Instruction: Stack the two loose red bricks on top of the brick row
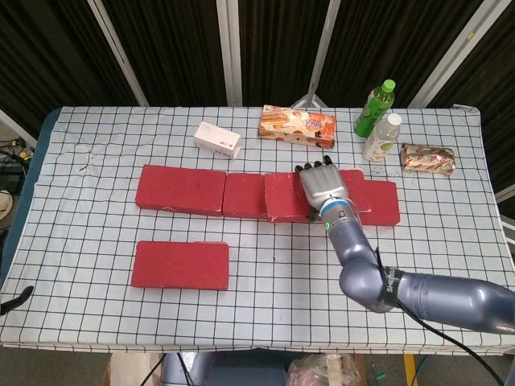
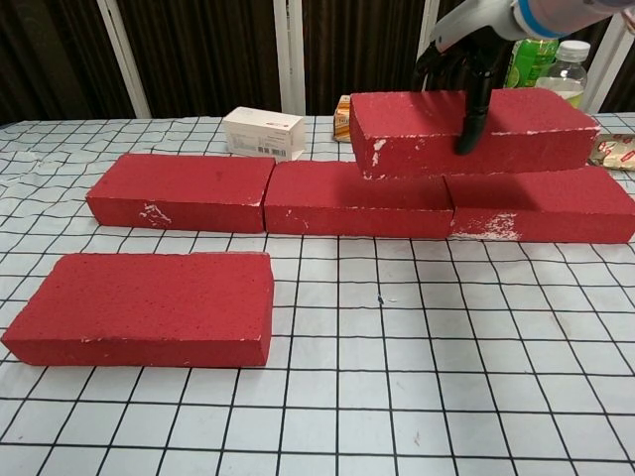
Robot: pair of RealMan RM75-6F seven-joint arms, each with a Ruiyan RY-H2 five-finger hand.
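Above the brick row point(image 2: 357, 198), right hand point(image 1: 322, 186) grips a chipped red brick point(image 2: 417, 134).

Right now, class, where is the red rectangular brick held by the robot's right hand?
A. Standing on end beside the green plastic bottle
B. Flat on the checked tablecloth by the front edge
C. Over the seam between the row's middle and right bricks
C: the right hand grips the held red brick above the joint between the row's middle brick and right brick.
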